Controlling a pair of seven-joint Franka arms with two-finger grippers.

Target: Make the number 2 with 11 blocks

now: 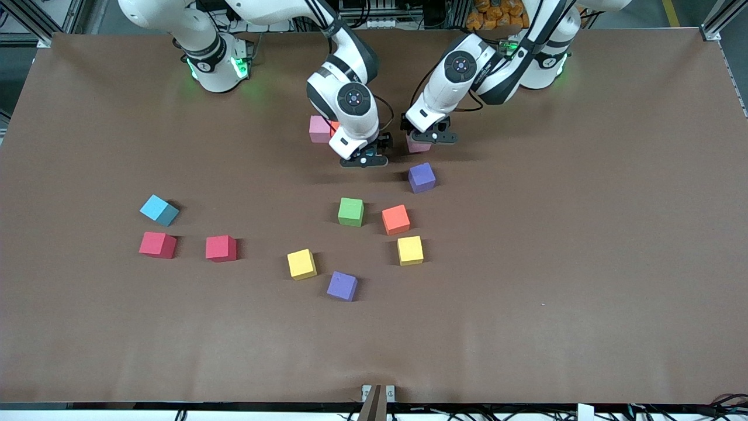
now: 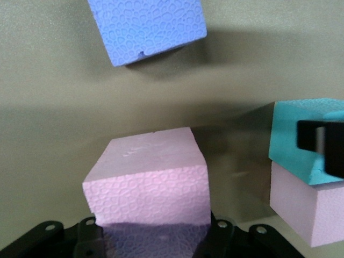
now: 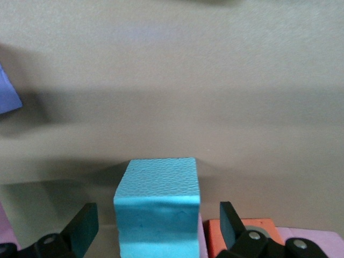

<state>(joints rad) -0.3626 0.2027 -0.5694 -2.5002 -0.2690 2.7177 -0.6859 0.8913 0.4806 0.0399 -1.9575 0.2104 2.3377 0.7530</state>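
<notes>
Left tool [image 1: 431, 138] of mine is gripping a pink block [image 2: 150, 183] on the counter [image 1: 584, 234]; right tool [image 1: 363, 159] is spreading wide around a teal block [image 3: 158, 207].

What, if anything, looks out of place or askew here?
A teal block sits skewed on top of a pink block, overhanging its edge, between the fingers of the open right gripper. Nothing else in view is stacked, so it stands out.

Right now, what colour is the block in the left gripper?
Pink block, best seen in the left wrist view.
</notes>
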